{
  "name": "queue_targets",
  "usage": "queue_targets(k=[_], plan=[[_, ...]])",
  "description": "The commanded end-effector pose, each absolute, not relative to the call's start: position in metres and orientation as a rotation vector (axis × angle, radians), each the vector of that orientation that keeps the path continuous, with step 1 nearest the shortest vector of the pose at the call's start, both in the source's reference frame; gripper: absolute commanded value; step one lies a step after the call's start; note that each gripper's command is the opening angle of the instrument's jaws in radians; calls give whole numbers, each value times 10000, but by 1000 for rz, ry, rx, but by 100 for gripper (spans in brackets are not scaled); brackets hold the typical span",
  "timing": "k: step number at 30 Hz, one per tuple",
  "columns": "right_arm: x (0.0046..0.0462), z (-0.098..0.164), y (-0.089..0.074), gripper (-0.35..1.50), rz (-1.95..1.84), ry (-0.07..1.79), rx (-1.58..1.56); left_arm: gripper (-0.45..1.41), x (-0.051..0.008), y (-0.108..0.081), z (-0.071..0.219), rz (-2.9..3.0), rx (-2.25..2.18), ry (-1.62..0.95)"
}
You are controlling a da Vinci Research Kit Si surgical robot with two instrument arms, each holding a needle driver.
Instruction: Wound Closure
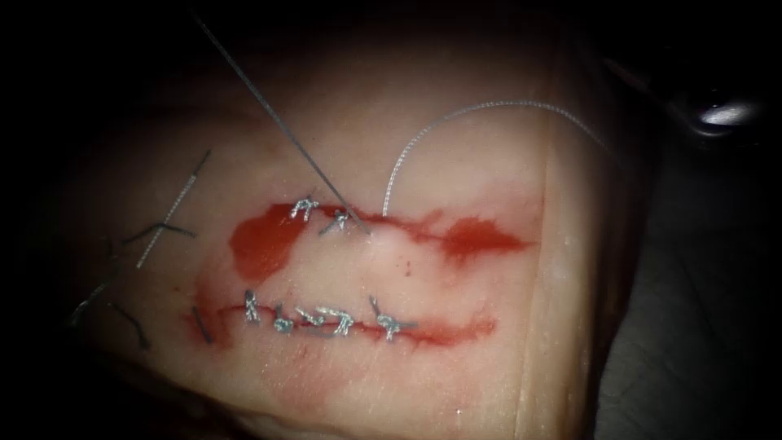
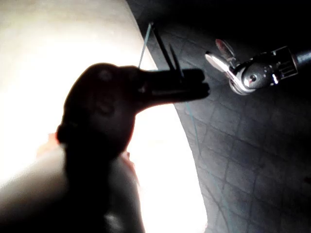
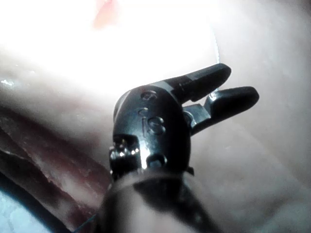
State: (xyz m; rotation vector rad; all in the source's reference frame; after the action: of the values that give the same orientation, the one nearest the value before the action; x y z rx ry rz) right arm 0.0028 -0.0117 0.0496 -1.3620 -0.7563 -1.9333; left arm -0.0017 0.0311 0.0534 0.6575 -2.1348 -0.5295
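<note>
Left tool [image 2: 194,90] clamps the thread [image 1: 277,118]; right tool [image 3: 228,90], jaws parted, holds nothing. Keep the thread taut, gently.

Two cuts run across the tissue [image 1: 456,155], the far cut [image 1: 383,231] behind the near cut [image 1: 342,323]. Thread [image 1: 456,122] rises from the far cut. Loose thread bits [image 1: 155,236] lie left. The needle, perhaps, sits in the left tool [image 2: 194,87].
</note>
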Motion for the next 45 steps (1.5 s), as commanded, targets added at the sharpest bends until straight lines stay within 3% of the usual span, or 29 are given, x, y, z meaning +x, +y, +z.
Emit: queue_targets(k=[1, 3, 4, 7, 9, 10, 15, 18, 22, 24, 28, 34, 36, 39, 41, 43, 44, 45], plan=[[47, 491, -115, 31, -1918, -768, -1369, -45, -18, 314, 536, -527, 647, -2137], [58, 482, -117, 14, -1956, -722, -1416, -45, -14, 314, 532, -515, 628, -2143], [74, 476, -123, -3, -2037, -634, -1446, -45, -12, 314, 530, -504, 619, -2146], [98, 475, -136, -6, -2147, -497, -1400, -45, -11, 316, 533, -482, 630, -2141], [123, 483, -160, 9, -2154, -333, -1368, -45, -13, 317, 544, -519, 602, -2073], [137, 492, -179, 9, -2199, -216, -1405, -45, -18, 316, 559, -567, 598, -1987], [163, 516, -220, 12, -2276, 28, -1547, -45, -47, 304, 608, -608, 650, -1798], [169, 522, -225, 5, -2243, 143, -1601, -45, -62, 297, 625, -609, 696, -1755], [178, 524, -228, -5, -2221, 134, -1568, -45, -75, 292, 630, -623, 734, -1754], [187, 528, -235, 4, -2201, 142, -1559, -45, -80, 289, 626, -628, 745, -1754], [204, 540, -247, 56, -2191, 129, -1554, -45, -92, 284, 624, -625, 756, -1755], [221, 561, -246, 81, -2223, 90, -1492, -45, -103, 278, 628, -623, 798, -1747], [221, 565, -243, 81, -2226, 69, -1469, -45, -105, 277, 628, -624, 804, -1747], [218, 568, -240, 73, -2222, 35, -1445, -45, -106, 275, 629, -617, 815, -1746], [215, 571, -239, 46, -2223, 5, -1416, -45, -108, 274, 629, -619, 828, -1738], [219, 576, -239, 31, -2241, -1, -1384, -45, -110, 273, 630, -615, 837, -1737], [221, 580, -243, -3, -2253, -3, -1374, -45, -111, 272, 630, -617, 842, -1735], [221, 581, -244, -21, -2259, 4, -1374, -45, -112, 272, 630, -620, 848, -1734]])
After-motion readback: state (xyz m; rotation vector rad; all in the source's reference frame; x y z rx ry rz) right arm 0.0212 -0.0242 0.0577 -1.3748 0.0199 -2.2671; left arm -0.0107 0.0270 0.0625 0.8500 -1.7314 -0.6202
